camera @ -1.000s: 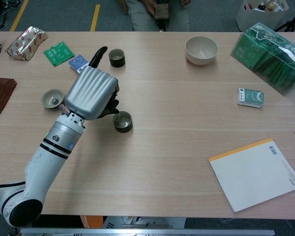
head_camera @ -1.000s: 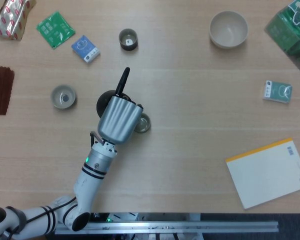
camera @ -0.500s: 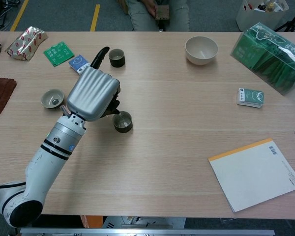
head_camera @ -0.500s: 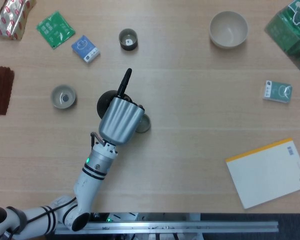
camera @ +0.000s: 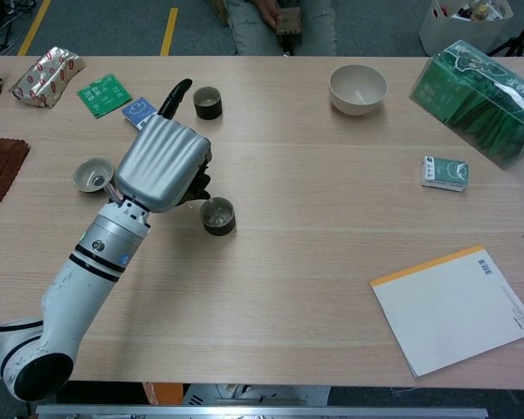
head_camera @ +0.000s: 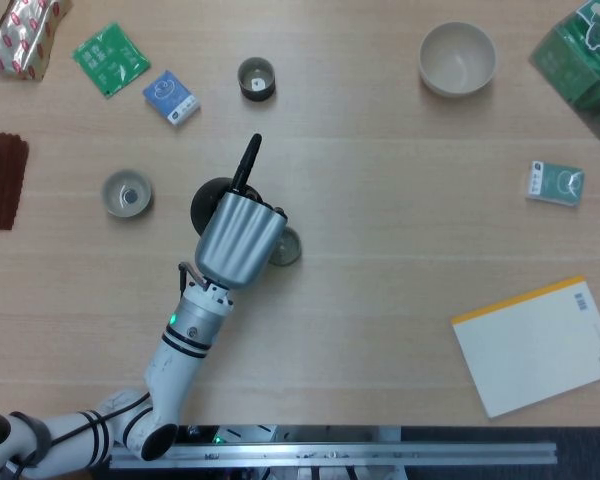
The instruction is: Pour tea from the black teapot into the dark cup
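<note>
My left hand [head_camera: 240, 239] [camera: 163, 166] grips the black teapot [head_camera: 210, 200], which it mostly hides; only the dark body edge shows, and the long black thing sticking up and away is the hand's own finger. The pot is tipped toward the dark cup [head_camera: 285, 247] [camera: 217, 216] on the table just right of the hand, and its spout reaches the cup's rim in the chest view. A second dark cup [head_camera: 256, 78] [camera: 208, 102] stands farther back. My right hand appears in neither view.
A pale cup [head_camera: 127, 193] sits left of the hand. Green packet [head_camera: 106, 57], blue packet [head_camera: 171, 97] and foil bag [head_camera: 22, 36] lie at back left, a brown mat [head_camera: 0, 180] at the left edge. White bowl [head_camera: 457, 58], green box [head_camera: 585, 60], small box [head_camera: 554, 184], notebook [head_camera: 535, 345] lie right.
The hand and teapot shifted only slightly, wobbling a touch over the dark cup; the fingertip moved a few pixels. Nothing else moved.
</note>
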You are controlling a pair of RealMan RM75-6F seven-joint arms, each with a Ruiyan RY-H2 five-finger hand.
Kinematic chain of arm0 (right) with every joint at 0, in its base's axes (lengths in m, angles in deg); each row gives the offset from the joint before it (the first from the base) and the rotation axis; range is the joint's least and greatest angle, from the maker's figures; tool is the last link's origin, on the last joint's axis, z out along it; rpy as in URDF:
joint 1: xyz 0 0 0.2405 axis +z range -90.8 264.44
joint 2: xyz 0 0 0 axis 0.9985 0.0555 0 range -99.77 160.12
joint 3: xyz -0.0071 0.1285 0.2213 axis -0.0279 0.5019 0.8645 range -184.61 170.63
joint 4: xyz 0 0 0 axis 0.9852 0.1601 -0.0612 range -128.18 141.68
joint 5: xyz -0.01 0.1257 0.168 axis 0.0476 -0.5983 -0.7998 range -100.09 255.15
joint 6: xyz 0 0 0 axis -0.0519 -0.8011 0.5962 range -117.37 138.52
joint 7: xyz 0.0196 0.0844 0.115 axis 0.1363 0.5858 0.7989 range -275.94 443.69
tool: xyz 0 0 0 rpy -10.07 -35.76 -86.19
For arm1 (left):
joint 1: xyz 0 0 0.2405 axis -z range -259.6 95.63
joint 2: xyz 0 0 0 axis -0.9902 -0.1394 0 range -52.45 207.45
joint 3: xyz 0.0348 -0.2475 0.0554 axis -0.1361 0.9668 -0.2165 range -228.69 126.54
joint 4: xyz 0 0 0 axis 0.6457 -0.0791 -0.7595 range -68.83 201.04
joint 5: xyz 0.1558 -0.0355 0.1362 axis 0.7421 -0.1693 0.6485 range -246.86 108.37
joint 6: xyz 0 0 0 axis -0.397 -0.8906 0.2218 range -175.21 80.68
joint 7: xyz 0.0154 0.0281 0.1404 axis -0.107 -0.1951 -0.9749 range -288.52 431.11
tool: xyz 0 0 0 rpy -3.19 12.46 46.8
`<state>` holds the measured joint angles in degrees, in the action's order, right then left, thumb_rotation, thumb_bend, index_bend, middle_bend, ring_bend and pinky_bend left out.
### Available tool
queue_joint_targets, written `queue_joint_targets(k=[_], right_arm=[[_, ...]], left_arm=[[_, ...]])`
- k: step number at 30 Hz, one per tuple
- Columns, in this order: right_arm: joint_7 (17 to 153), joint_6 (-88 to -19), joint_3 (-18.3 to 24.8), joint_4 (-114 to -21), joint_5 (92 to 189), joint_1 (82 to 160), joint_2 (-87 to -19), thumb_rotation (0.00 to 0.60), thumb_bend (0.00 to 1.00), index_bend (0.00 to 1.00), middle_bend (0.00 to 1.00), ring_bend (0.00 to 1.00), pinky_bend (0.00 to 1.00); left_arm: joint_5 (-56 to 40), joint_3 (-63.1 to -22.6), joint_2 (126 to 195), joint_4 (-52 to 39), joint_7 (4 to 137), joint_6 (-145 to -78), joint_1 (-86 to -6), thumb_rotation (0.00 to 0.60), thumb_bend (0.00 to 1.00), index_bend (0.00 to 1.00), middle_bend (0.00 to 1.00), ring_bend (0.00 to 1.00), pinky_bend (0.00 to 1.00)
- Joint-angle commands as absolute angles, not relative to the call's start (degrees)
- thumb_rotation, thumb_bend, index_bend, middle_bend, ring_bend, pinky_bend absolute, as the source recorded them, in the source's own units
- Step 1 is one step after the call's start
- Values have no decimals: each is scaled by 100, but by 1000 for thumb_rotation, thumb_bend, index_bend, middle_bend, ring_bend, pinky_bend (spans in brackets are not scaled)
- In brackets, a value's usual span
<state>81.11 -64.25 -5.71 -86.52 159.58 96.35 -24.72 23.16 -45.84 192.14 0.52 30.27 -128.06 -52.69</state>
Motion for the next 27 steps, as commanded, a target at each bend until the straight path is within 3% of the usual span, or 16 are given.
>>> queue_joint_targets(k=[1, 27], right_arm=[[8103, -6427, -567, -8657, 15960, 9629, -2469, 600, 232, 96, 127, 0, 51], [8045, -6432, -489, -8726, 15850, 9572, -2437, 600, 232, 96, 127, 0, 51]], left_arm=[[2303, -4579, 19201, 30, 3008, -12787, -5275, 600, 246, 952, 1000, 843, 2], [1958, -4420, 19113, -308, 3380, -12524, -5312, 600, 246, 951, 1000, 842, 2]])
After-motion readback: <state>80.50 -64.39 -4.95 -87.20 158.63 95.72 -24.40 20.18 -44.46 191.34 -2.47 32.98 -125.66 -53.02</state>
